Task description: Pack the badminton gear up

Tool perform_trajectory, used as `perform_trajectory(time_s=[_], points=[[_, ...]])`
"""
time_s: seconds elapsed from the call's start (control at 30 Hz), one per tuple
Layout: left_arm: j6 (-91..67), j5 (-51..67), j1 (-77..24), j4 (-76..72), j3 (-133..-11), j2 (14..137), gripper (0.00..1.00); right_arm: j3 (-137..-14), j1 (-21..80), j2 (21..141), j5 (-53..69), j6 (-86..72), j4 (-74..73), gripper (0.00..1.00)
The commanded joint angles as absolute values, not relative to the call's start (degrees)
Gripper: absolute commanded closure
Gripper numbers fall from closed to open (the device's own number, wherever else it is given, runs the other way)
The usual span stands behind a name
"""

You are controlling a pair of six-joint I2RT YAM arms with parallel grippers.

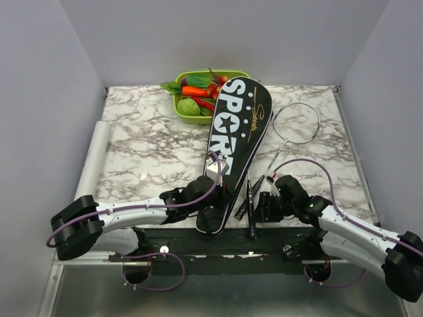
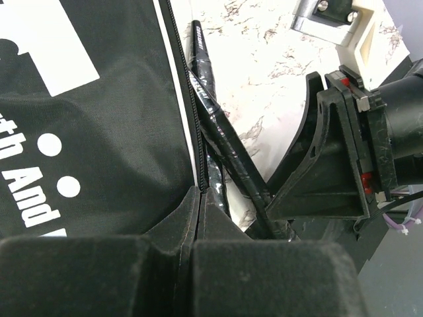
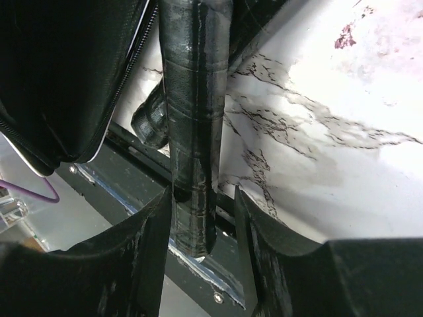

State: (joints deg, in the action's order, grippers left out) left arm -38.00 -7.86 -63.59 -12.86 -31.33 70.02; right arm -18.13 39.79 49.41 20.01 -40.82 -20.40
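The long black bag (image 1: 236,125) lettered "SPORT" lies slanted down the table's middle, narrow end toward me. My left gripper (image 1: 213,197) is shut on that narrow end, its jaws pinching the bag (image 2: 99,132) along the zipper edge (image 2: 198,165). A silver-framed racket (image 1: 297,123) lies right of the bag. Two black racket handles (image 2: 221,129) lie crossed at the front edge. My right gripper (image 3: 201,198) straddles one handle (image 3: 193,132): the left finger (image 3: 155,218) touches it, the right finger (image 3: 254,218) stands apart. The other handle (image 3: 149,122) lies behind it.
A green tray (image 1: 232,74) of toy vegetables stands at the back, touching the bag's wide end. A white roll (image 1: 98,148) lies along the table's left edge. The dark front rail (image 1: 231,234) runs under both grippers, which are close together; the right gripper (image 2: 330,165) shows in the left wrist view.
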Motion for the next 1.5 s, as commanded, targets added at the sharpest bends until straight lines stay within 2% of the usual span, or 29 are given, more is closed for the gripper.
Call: perform_trajectory(time_s=[0.0, 0.1, 0.17, 0.2, 0.23, 0.33, 0.63, 1.23, 1.47], points=[[-37.8, -6.9, -63.1, -15.7, -30.3, 69.2, 1.00, -15.4, 39.9, 51.5, 23.6, -43.2, -13.9, 0.50], [-37.8, -7.0, -62.9, -15.6, -30.1, 68.8, 1.00, -13.8, 40.0, 53.2, 24.3, -44.2, -10.5, 0.51], [-37.8, -6.9, -62.9, -15.6, -29.9, 68.6, 1.00, -13.4, 40.0, 53.8, 24.4, -44.8, -9.1, 0.58], [-37.8, -6.9, -62.8, -15.4, -29.9, 68.5, 1.00, -13.4, 40.0, 53.8, 24.4, -44.9, -9.0, 0.63], [-37.8, -6.9, -62.8, -15.4, -29.6, 68.5, 1.00, -13.4, 40.0, 53.7, 24.3, -45.1, -8.7, 0.72], [-38.0, -6.5, -62.8, -15.4, -29.4, 68.5, 1.00, -14.7, 40.0, 52.5, 23.7, -45.6, -9.4, 0.86], [-39.0, -4.1, -62.8, -16.5, -29.4, 69.0, 1.00, -21.7, 40.0, 52.0, 21.0, -50.2, -7.3, 0.98], [-41.7, -0.9, -62.8, -21.5, -28.0, 70.6, 1.00, -25.6, 45.1, 72.7, 18.5, -56.3, 24.5, 0.99], [-43.6, -0.2, -62.8, -25.8, -24.1, 70.1, 1.00, -27.3, 45.2, 78.2, 18.2, -54.8, 31.5, 0.99]])
